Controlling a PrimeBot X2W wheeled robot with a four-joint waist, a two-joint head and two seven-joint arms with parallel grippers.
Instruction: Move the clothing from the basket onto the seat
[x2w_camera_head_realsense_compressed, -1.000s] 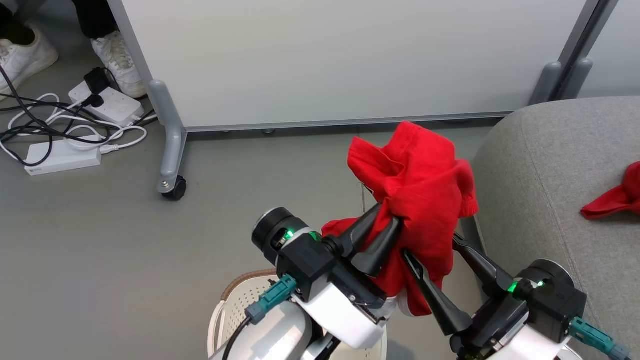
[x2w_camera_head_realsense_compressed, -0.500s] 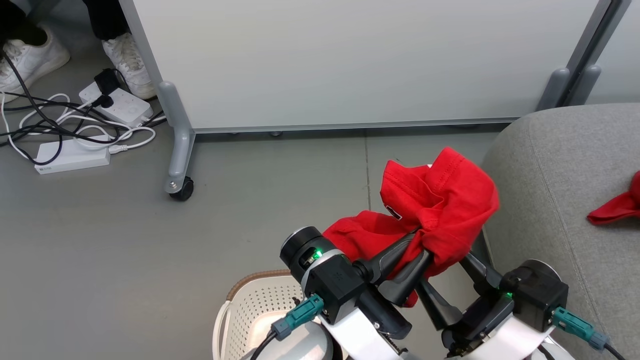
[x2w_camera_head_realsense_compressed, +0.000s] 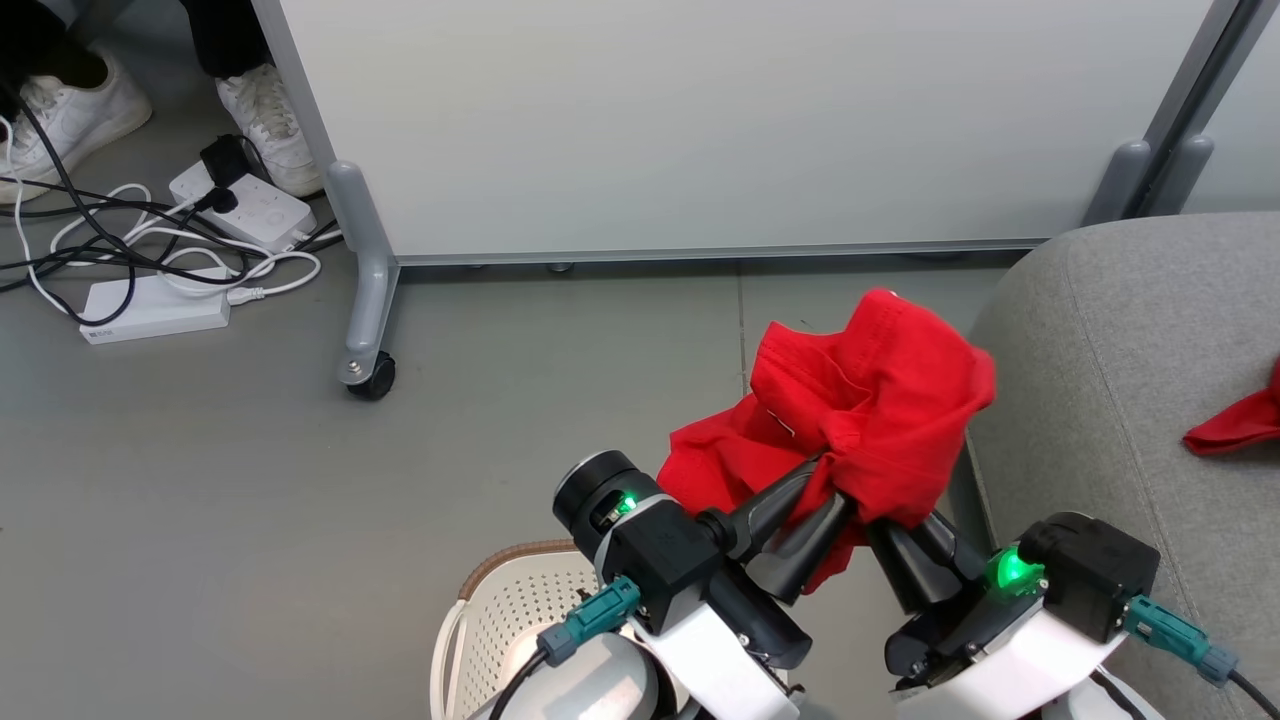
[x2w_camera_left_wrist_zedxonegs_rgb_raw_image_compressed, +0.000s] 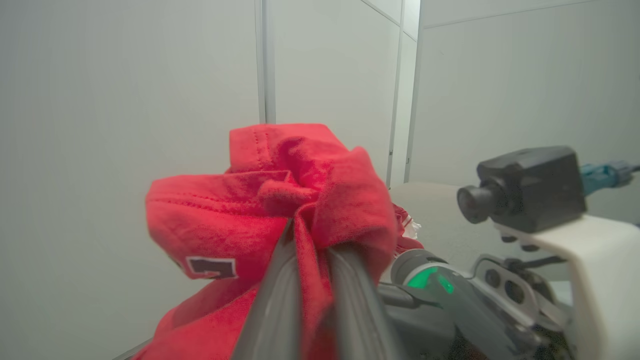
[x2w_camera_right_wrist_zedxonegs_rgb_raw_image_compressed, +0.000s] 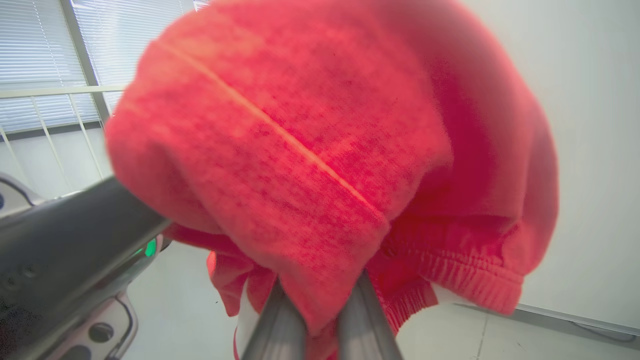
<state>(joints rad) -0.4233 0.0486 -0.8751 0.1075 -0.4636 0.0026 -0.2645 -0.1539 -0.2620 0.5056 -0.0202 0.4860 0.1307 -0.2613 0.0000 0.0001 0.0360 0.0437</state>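
Note:
A bright red garment (x2w_camera_head_realsense_compressed: 870, 400) hangs bunched in the air beside the grey seat (x2w_camera_head_realsense_compressed: 1130, 380). My left gripper (x2w_camera_head_realsense_compressed: 830, 490) is shut on its lower folds; in the left wrist view the cloth (x2w_camera_left_wrist_zedxonegs_rgb_raw_image_compressed: 280, 200) is pinched between the two fingers. My right gripper (x2w_camera_head_realsense_compressed: 905, 525) is shut on the same garment (x2w_camera_right_wrist_zedxonegs_rgb_raw_image_compressed: 325, 150), with its fingertips buried in the cloth. A second red garment (x2w_camera_head_realsense_compressed: 1240, 420) lies on the seat at the right edge. The pale basket (x2w_camera_head_realsense_compressed: 500, 620) with its brown rim sits low in the head view, under my left arm.
A white wheeled partition panel (x2w_camera_head_realsense_compressed: 700, 120) stands behind the garment, its caster (x2w_camera_head_realsense_compressed: 368, 375) on the grey floor. Power strips and cables (x2w_camera_head_realsense_compressed: 150, 270) lie at the far left. A person's white shoes (x2w_camera_head_realsense_compressed: 270, 110) stand beyond the panel's left edge.
Both grippers with the red garment have moved right, toward the seat. The right gripper's fingers, spread apart before, have shut on the cloth. The camera has shifted a little as well.

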